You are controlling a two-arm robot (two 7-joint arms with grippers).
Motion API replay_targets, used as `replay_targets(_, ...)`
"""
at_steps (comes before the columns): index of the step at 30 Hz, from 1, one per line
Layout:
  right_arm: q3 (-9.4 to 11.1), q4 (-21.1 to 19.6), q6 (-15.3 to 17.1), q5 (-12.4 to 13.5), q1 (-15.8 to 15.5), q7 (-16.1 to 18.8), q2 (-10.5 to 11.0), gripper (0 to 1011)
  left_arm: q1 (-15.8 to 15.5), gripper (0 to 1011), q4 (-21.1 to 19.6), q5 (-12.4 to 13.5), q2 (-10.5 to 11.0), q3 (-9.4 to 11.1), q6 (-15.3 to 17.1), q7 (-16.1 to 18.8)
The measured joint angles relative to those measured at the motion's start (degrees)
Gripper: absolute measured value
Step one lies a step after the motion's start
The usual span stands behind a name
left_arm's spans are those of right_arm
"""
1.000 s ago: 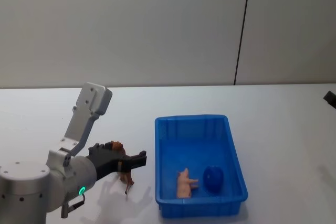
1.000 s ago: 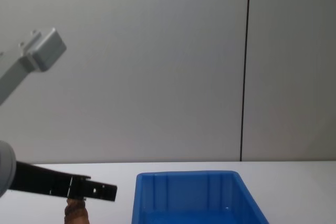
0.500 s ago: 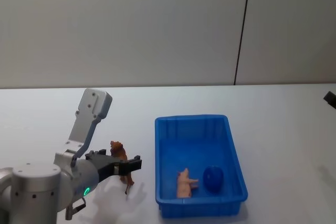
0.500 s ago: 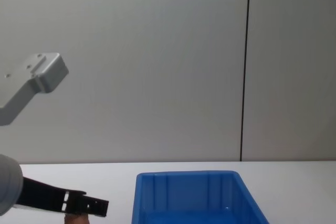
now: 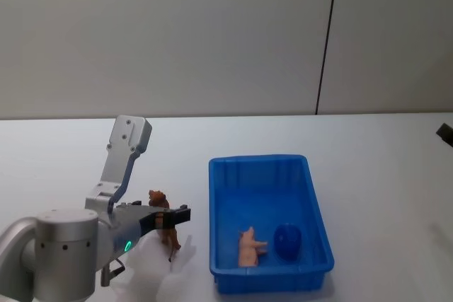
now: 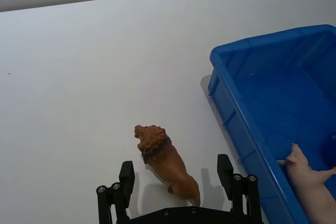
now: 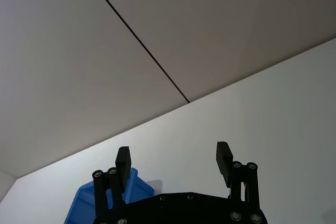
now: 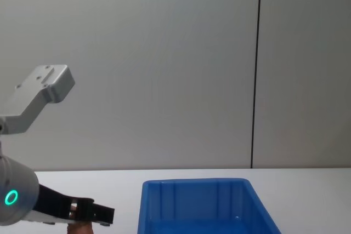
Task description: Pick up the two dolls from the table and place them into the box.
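In the left wrist view the left gripper (image 6: 175, 171), fingers apart, straddles the brown toy lion doll (image 6: 165, 163) standing on the white desk (image 6: 68, 77) beside the bright blue rectangular plastic box (image 5: 271, 163), the head view adds the pale pink toy pig doll (image 5: 248, 247) lying inside, and the idle right gripper (image 7: 174, 157), fingers apart, faces the wall.

— How's the silver-grey rounded left arm (image 5: 64, 252) finished?
— Smooth casing, a glowing green ring light (image 5: 127, 247), a flat pale link (image 5: 126, 148) dotted with small screws.
— And the grippers?
— The matte black two-fingered left gripper (image 6: 175, 166) and the matching right gripper (image 7: 173, 153) carry silver screw heads at the knuckles.
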Motion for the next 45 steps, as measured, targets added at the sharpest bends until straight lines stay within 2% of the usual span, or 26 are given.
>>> replay_targets(11, 0.0, 0.0, 0.0, 0.0, 0.0, 0.0, 0.0, 1001, -0.64, 1001, 1.8, -0.84, -1.78, -0.58, 1.62, 3.41)
replay_targets(31, 0.0, 0.0, 0.0, 0.0, 0.0, 0.01, -0.01, 1001, -2.09, 1001, 5.15, -1.38, -4.5, -0.83, 1.9, 4.94)
replay_targets(45, 0.0, 0.0, 0.0, 0.0, 0.0, 0.01, 0.0, 1001, -2.29, 1001, 6.44, -2.06, -6.04, -1.44, 3.31, 7.77)
